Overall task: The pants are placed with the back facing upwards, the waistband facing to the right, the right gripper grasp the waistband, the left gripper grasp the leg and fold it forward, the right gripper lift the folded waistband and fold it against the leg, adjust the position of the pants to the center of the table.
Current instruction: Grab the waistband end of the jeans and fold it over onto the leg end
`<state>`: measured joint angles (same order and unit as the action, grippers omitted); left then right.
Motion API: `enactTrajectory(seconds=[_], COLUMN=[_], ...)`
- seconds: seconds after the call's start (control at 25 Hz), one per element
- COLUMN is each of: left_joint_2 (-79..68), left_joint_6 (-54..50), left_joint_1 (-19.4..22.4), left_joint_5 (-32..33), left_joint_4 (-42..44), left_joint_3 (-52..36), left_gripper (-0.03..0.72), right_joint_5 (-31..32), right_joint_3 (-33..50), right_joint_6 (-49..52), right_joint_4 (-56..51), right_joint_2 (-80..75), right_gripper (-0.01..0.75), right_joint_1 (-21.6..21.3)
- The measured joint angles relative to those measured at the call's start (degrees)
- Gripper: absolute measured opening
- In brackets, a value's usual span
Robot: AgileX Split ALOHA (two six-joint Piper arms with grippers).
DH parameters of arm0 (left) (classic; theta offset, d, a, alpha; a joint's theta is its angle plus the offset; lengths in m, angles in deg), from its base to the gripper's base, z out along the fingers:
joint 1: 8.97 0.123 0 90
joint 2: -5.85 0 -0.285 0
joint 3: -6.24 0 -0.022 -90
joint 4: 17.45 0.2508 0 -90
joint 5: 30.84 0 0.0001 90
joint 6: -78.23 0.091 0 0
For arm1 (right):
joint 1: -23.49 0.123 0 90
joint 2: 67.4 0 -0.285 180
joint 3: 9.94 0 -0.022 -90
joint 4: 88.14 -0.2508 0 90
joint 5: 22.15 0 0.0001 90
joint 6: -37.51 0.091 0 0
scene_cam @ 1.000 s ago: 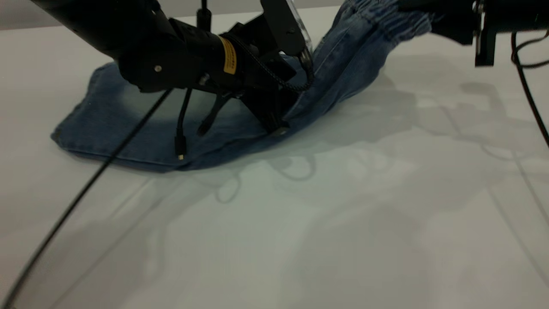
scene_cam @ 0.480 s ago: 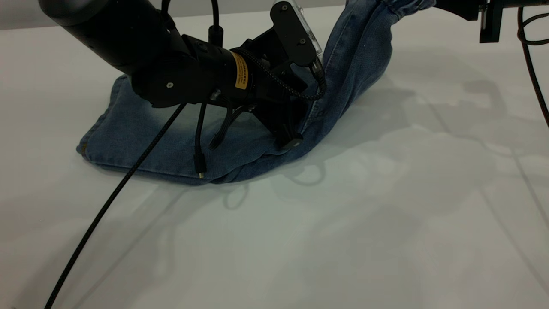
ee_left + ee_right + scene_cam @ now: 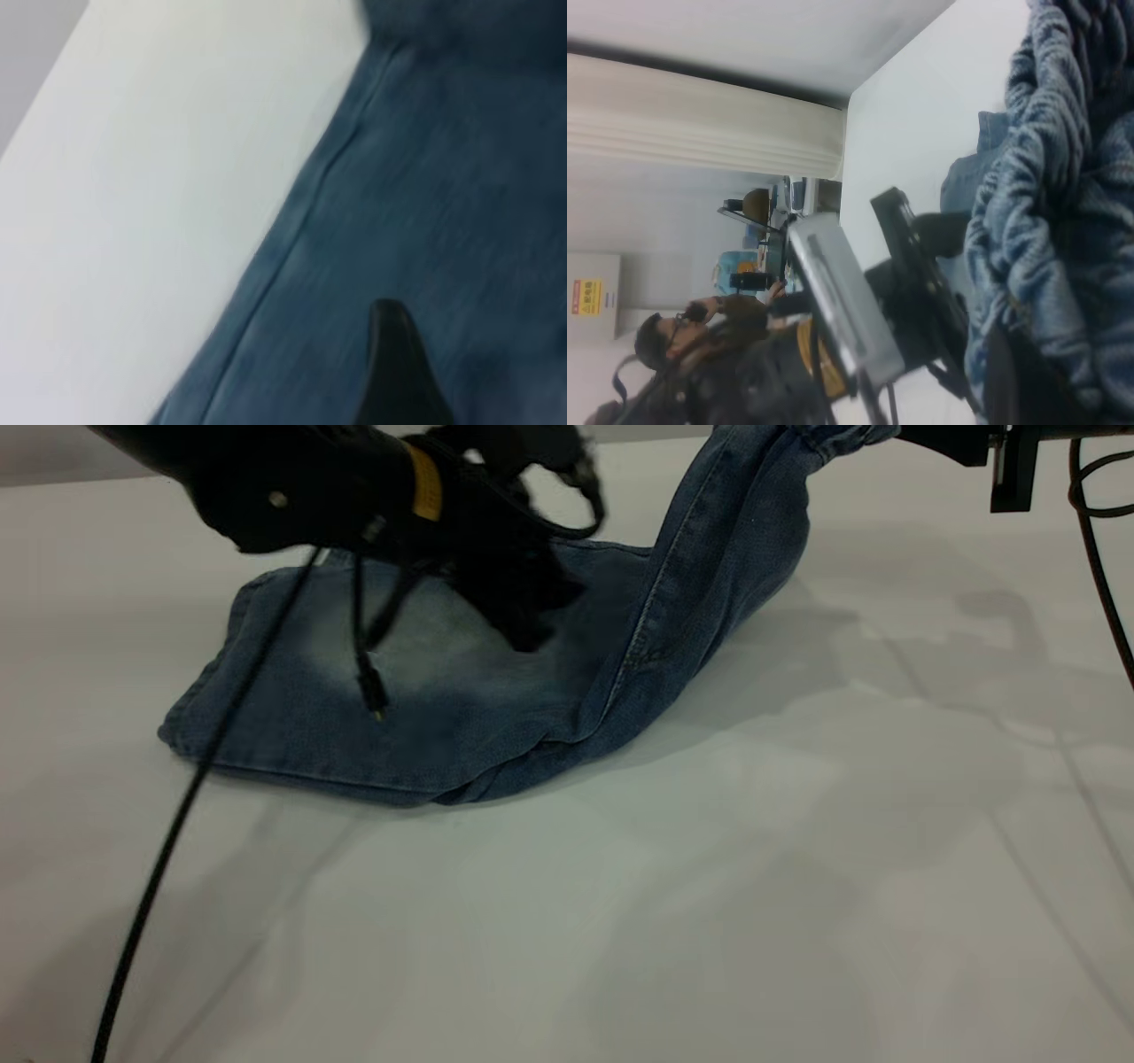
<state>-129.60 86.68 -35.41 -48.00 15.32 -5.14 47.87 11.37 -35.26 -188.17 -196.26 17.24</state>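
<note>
The pants [image 3: 461, 691] are spread on the desk [image 3: 709, 886]. The waistband [image 3: 828, 438] is held raised, clenched by the right gripper [image 3: 921, 441]. The left gripper [image 3: 523, 633] is poised above the denim; its jaws are partly open.

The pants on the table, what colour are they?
The pants are faded blue denim, paler mid-leg; the exterior view shows it best.

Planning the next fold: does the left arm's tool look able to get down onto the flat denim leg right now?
Probably yes: the left tool hovers directly above the faded blue denim pants, with nothing between them.
</note>
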Motion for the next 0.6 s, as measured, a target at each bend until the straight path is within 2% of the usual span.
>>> enactTrajectory(seconds=[0.12, 0.2, 0.32, 0.6], left_joint_2=[-0.4, -0.4, -1.3, -2.5], left_joint_6=[0.0, 0.0, 0.0, -0.9], left_joint_1=[1.6, 1.8, 1.7, 0.5], left_joint_5=[5.8, 6.9, 6.8, 2.2], left_joint_4=[0.0, 0.2, 0.2, 0.3], left_joint_3=[-0.1, -0.1, -0.1, -0.7], left_gripper=[0.405, 0.405, 0.405, 0.405], right_joint_5=[-0.1, -0.1, -0.2, 0.1], right_joint_3=[0.0, 0.0, -0.7, -2.6], right_joint_6=[0.0, 0.0, -0.3, -0.2], right_joint_4=[0.0, 0.0, 0.0, 0.2], right_joint_2=[0.0, 0.0, 0.0, 0.1], right_gripper=[0.09, 0.09, 0.09, 0.09], right_joint_1=[0.2, 0.7, 2.4, 6.5])
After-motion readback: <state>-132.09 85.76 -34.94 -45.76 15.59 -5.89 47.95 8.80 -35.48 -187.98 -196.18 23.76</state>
